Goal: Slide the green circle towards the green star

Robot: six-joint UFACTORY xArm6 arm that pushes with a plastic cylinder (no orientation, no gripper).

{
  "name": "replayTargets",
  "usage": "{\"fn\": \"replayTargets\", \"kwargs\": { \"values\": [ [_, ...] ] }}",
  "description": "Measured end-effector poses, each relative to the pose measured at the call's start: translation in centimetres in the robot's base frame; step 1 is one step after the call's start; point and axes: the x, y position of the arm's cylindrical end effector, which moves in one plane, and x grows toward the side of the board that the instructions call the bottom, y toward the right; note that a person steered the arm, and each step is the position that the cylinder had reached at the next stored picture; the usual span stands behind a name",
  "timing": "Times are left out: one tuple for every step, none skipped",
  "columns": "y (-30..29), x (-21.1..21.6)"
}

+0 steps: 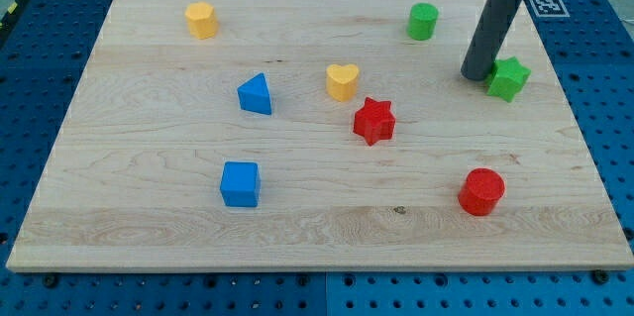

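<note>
The green circle is a short cylinder standing near the view's top, right of centre. The green star lies below and to the right of it, near the board's right side. My tip is the lower end of a dark rod that comes down from the view's top right. It rests on the board just left of the green star, touching or nearly touching it. The tip is below and right of the green circle, well apart from it.
On the wooden board are also a yellow hexagon, a yellow heart, a blue triangle, a blue square, a red star and a red circle.
</note>
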Motion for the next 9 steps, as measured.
{"fn": "replayTargets", "kwargs": {
  "values": [
    [-1.2,-0.9],
    [-3.7,-3.9],
    [-6.8,-4.0],
    [-9.1,-2.9],
    [-12.4,-2.7],
    [-15.7,-4.1],
    [-16.7,-5.2],
    [-17.0,-7.4],
    [-17.0,-7.8]
  ]
}}
